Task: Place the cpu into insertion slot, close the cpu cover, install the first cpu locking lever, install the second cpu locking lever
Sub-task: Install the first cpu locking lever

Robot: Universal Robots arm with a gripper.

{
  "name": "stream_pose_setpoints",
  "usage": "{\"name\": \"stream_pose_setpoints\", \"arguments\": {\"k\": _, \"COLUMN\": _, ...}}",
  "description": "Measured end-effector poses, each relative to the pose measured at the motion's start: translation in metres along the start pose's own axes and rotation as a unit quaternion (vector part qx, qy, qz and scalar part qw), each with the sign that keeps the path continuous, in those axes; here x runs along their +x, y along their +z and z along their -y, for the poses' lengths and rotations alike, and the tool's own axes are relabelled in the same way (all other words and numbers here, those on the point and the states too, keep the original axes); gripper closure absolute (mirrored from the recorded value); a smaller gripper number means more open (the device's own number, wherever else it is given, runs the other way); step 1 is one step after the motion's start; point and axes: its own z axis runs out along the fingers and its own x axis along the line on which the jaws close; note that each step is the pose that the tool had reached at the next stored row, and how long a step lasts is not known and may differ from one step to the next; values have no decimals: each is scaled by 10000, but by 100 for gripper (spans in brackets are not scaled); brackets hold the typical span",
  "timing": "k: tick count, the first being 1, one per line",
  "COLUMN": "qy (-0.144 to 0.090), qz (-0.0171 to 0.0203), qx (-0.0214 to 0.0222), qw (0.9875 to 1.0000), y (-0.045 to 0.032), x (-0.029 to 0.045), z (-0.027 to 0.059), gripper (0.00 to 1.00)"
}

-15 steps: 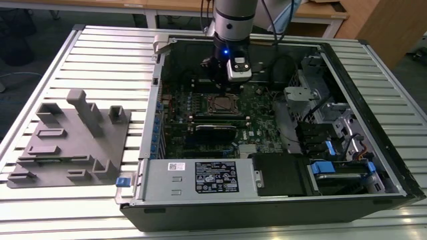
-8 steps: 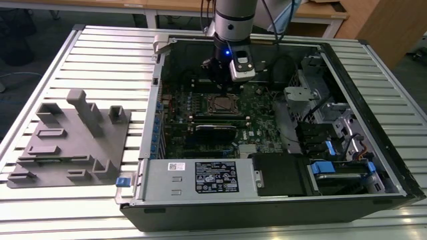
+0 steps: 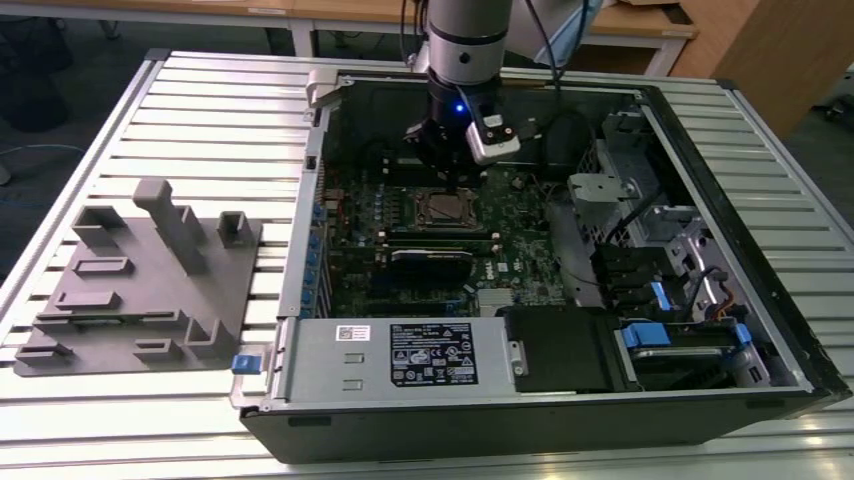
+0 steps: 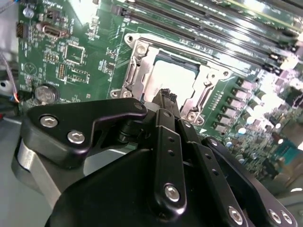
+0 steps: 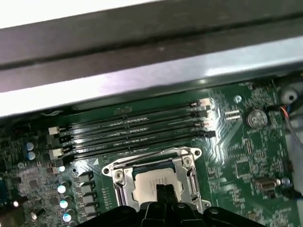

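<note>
From the exterior view's left you see one grey fixture tray (image 3: 140, 290) on the slatted table (image 3: 80, 400), then one open computer case (image 3: 561, 300). Inside it, one gripper (image 3: 447, 172) hangs just above the insertion slot (image 3: 442, 209). In the second wrist view its fingers (image 4: 165, 97) are pressed together, holding nothing, over one cpu (image 4: 163, 80) seated under one closed cpu cover (image 4: 142, 61). Four memory slots (image 5: 132, 135) run beside it.
</note>
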Motion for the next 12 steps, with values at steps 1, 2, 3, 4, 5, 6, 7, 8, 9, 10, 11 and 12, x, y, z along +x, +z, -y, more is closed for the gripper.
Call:
{"name": "stream_pose_setpoints", "arguments": {"k": 1, "qy": -65, "qz": 1, "qx": -3, "qw": 10000, "y": 4, "x": 0, "z": 1, "gripper": 89}}
{"name": "stream_pose_setpoints", "arguments": {"k": 2, "qy": -105, "qz": 1, "qx": -4, "qw": 9999, "y": 5, "x": 0, "z": 5, "gripper": 89}}
{"name": "stream_pose_setpoints", "arguments": {"k": 3, "qy": -132, "qz": 1, "qx": -5, "qw": 9999, "y": 7, "x": 1, "z": 8, "gripper": 89}}
{"name": "stream_pose_setpoints", "arguments": {"k": 4, "qy": -143, "qz": 1, "qx": -2, "qw": 9999, "y": 8, "x": 2, "z": 12, "gripper": 89}}
{"name": "stream_pose_setpoints", "arguments": {"k": 5, "qy": -148, "qz": 2, "qx": -1, "qw": 9999, "y": 9, "x": 3, "z": 15, "gripper": 89}}
{"name": "stream_pose_setpoints", "arguments": {"k": 6, "qy": -152, "qz": 2, "qx": 2, "qw": 9999, "y": 8, "x": 5, "z": 19, "gripper": 89}}
{"name": "stream_pose_setpoints", "arguments": {"k": 7, "qy": -155, "qz": 2, "qx": 2, "qw": 9999, "y": 9, "x": 7, "z": 24, "gripper": 89}}
{"name": "stream_pose_setpoints", "arguments": {"k": 8, "qy": -158, "qz": 2, "qx": 2, "qw": 9999, "y": 9, "x": 10, "z": 29, "gripper": 89}}
{"name": "stream_pose_setpoints", "arguments": {"k": 9, "qy": -163, "qz": 3, "qx": 2, "qw": 9999, "y": 9, "x": 13, "z": 34, "gripper": 89}}
{"name": "stream_pose_setpoints", "arguments": {"k": 10, "qy": -163, "qz": 3, "qx": 2, "qw": 9999, "y": 10, "x": 13, "z": 34, "gripper": 89}}
{"name": "stream_pose_setpoints", "arguments": {"k": 11, "qy": -166, "qz": 3, "qx": 2, "qw": 9999, "y": 10, "x": 14, "z": 36, "gripper": 89}}
{"name": "stream_pose_setpoints", "arguments": {"k": 12, "qy": -188, "qz": 3, "qx": 0, "qw": 9998, "y": 11, "x": 14, "z": 36, "gripper": 89}}
